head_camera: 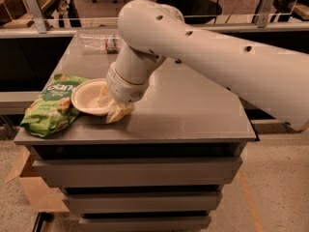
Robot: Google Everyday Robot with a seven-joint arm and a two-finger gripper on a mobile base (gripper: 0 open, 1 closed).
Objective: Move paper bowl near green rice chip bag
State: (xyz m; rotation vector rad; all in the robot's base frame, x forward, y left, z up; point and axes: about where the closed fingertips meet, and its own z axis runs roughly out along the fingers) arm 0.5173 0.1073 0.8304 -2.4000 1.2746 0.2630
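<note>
The tan gripper (112, 104), clenched or released one cannot tell, sits at the right rim of the shallow cream paper bowl (89, 96) touching the crinkled green rice chip bag (50, 105) near the front-left corner of the counter (193, 110), where a snagged retreat could drag it away.

Gripper (113, 106) low on the bench (193, 111), right at the right-hand rim of the paper bowl (88, 97). Bowl sits upright near the front left corner, its left edge touching the green rice chip bag (49, 105), which lies flat by the bench's left edge. The white arm (217, 57) reaches in from the right. A clear bottle (99, 41) lies on its side at the back.
</note>
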